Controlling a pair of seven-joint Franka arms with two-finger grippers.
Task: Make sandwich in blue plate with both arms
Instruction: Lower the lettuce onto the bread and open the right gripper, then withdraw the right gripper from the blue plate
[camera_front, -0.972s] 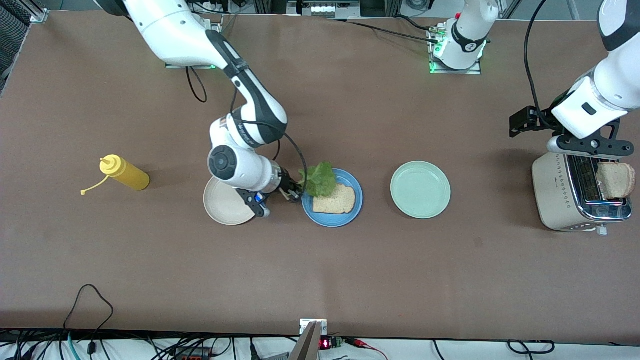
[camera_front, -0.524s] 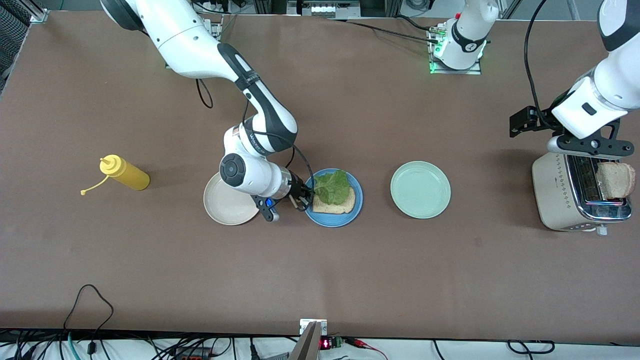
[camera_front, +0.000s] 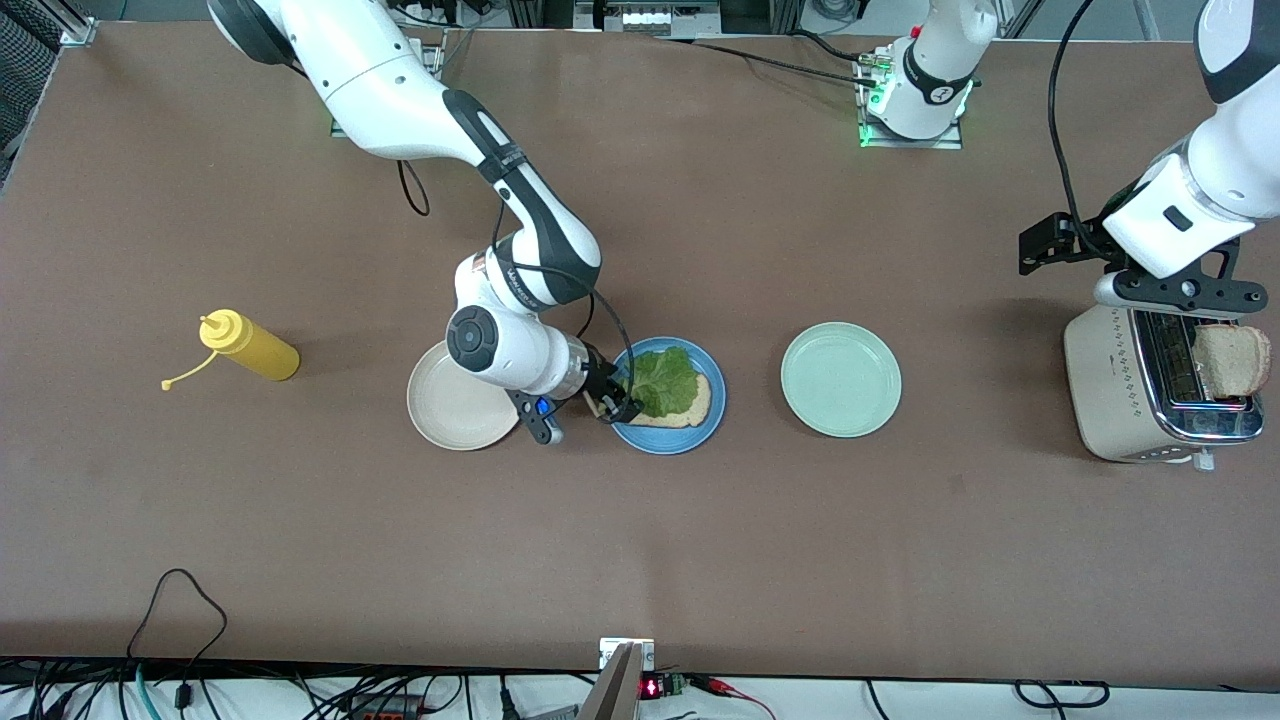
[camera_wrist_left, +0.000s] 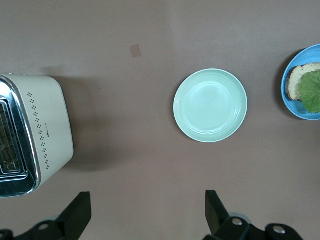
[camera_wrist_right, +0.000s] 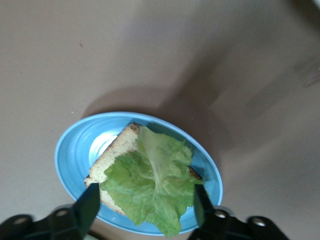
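Note:
The blue plate (camera_front: 690, 438) holds one bread slice (camera_front: 697, 408) with the green lettuce leaf (camera_front: 665, 380) lying flat on it. My right gripper (camera_front: 612, 402) is open at the plate's edge toward the right arm's end, low over it. In the right wrist view its fingers (camera_wrist_right: 90, 205) stand either side of the lettuce (camera_wrist_right: 155, 180), which covers most of the bread (camera_wrist_right: 117, 152) on the plate (camera_wrist_right: 70, 150). The second bread slice (camera_front: 1232, 360) stands in the toaster (camera_front: 1110, 390). My left gripper (camera_front: 1178, 292) waits open and empty above the toaster (camera_wrist_left: 35, 135).
A mint-green plate (camera_front: 840, 379) lies between the blue plate and the toaster. A cream plate (camera_front: 450, 405) lies beside the blue plate, partly under the right arm. A yellow squeeze bottle (camera_front: 250, 347) lies toward the right arm's end.
My right gripper carried the lettuce from the plate's edge over the bread, laid it flat and let go. The left arm has not moved.

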